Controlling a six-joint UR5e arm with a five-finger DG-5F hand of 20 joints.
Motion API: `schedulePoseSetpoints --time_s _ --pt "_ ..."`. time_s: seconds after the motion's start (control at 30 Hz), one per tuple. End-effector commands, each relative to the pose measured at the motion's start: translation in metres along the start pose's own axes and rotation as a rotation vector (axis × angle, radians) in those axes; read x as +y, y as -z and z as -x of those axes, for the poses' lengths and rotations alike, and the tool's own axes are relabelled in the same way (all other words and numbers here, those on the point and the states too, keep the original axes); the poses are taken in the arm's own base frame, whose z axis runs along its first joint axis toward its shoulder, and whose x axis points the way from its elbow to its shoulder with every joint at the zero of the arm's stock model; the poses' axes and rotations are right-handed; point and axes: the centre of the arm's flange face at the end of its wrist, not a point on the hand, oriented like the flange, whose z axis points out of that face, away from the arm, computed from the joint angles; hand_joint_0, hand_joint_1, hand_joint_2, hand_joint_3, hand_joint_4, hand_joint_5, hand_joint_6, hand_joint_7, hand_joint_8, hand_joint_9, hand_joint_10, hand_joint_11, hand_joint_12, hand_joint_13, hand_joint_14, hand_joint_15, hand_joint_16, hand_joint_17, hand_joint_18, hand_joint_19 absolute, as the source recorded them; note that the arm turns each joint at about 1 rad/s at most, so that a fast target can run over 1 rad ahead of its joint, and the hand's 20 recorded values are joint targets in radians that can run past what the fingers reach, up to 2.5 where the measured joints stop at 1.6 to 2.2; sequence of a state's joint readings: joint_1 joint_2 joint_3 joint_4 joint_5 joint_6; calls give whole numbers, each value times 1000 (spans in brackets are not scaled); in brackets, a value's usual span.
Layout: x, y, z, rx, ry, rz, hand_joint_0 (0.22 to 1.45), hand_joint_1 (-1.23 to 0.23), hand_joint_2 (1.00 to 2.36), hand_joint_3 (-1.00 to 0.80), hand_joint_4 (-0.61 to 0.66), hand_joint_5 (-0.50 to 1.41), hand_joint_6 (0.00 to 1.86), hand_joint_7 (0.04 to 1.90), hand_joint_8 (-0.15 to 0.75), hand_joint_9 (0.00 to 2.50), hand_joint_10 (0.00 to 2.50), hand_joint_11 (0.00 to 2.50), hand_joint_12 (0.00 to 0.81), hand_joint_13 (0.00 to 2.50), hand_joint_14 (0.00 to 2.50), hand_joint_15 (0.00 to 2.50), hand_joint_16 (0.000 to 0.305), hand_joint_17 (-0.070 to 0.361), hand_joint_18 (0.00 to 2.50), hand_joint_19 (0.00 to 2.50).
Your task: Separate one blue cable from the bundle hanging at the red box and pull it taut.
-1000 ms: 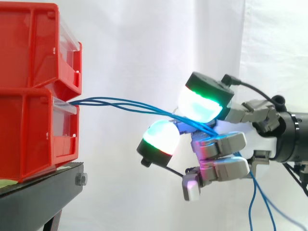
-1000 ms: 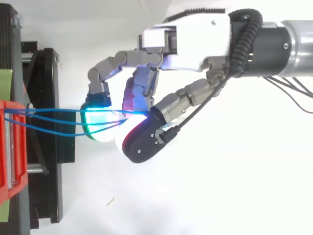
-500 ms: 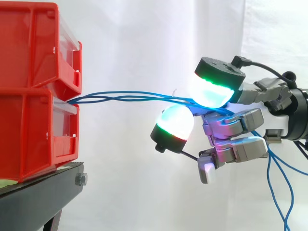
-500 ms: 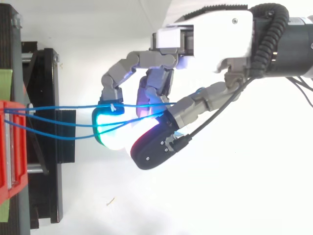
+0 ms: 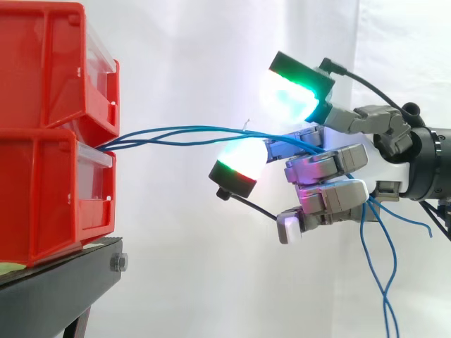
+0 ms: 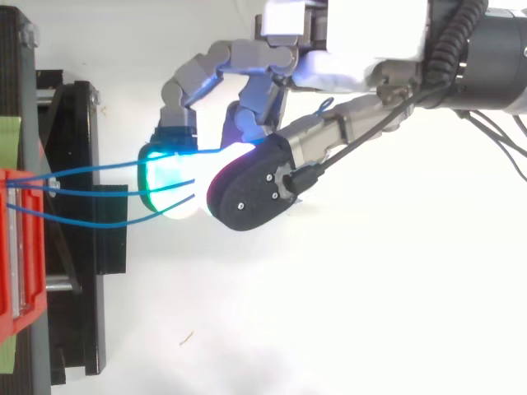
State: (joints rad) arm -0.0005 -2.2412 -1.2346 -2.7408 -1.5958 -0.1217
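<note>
Three thin blue cables [image 5: 211,130] come out between the two stacked red boxes [image 5: 49,141] at the left and run right, slightly bowed, into my hand [image 5: 328,186]. My curled fingers close around the cables, which pass between them; the loose ends [image 5: 384,282] hang down behind the hand. One glowing pad [image 5: 289,95] stands raised above the cables and another [image 5: 243,158] sits just below them. From above, the cables [image 6: 107,192] fan a little apart from the box front [image 6: 20,247] and pass over the cyan pad [image 6: 169,177] of the hand [image 6: 370,37] and vanish under the other pad.
The red boxes stand on a black stand [image 5: 56,282] whose frame [image 6: 78,247] lies below the cables. A white curtain hangs behind. The arm comes in from the right.
The upper pad has lifted away from the lower one. The hand has shifted slightly back toward the box and up in the top view, and the cables bow upward more.
</note>
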Motion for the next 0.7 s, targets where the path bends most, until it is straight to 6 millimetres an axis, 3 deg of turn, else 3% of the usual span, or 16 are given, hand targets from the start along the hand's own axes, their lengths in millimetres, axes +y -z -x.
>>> schedulePoseSetpoints --time_s 0.0,0.1,0.33,0.67 --pt "-9 -1 1 -1 -2 -4 580 -527 1000 -500 200 -166 755 887 300 1129 996 1412 326 1441 16 1401 39 88 882 650" --pt "-26 -3 4 1 -9 -10 623 -586 1006 -409 188 -176 806 874 296 1131 1017 1415 310 1452 16 1424 38 86 888 653" --pt "-25 -5 2 14 -15 13 636 -679 1014 -230 166 -195 881 860 316 1090 1248 1367 331 1464 13 1427 41 92 915 656" --pt "-24 -8 -4 20 -1 23 668 -803 1014 -230 153 -207 911 815 314 1011 1473 1331 327 1464 14 1484 42 93 916 685"
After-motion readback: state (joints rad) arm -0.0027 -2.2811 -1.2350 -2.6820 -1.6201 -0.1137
